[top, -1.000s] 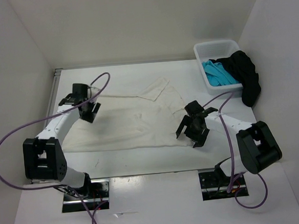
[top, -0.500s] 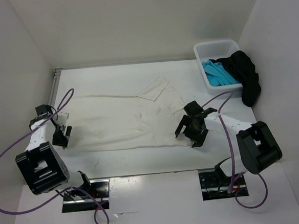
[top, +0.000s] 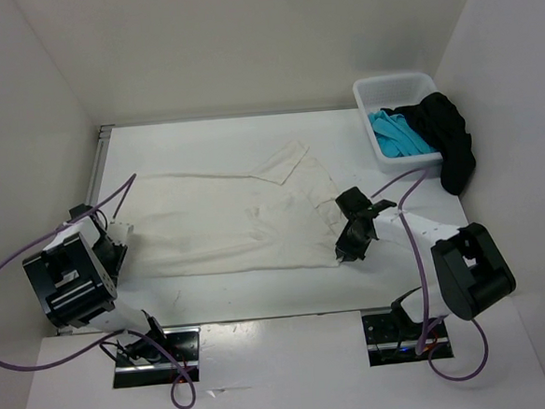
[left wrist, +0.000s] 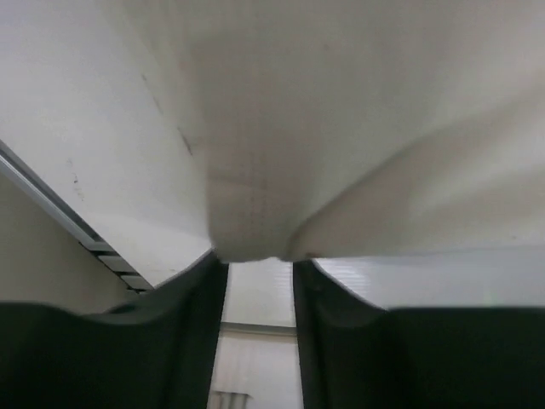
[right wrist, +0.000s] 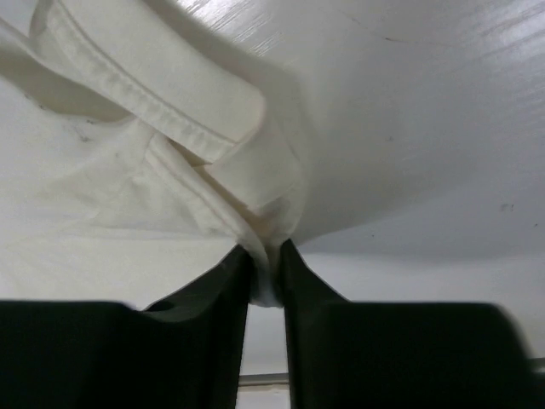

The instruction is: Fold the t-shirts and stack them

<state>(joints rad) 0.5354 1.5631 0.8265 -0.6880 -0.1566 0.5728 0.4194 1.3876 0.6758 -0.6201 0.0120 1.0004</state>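
Three t-shirts show from above: the cream-white t-shirt lies spread mid-table, the turquoise t-shirt sits in the white basket at 1 o'clock, and the black t-shirt hangs over that basket's 3 o'clock rim, with the left gripper at the spread shirt's 8 o'clock corner and the right gripper at its 4 o'clock corner. The left wrist view has a bunched cream edge nipped between both fingers. The right wrist view has the fingers clamped tight on a folded hem of the same shirt
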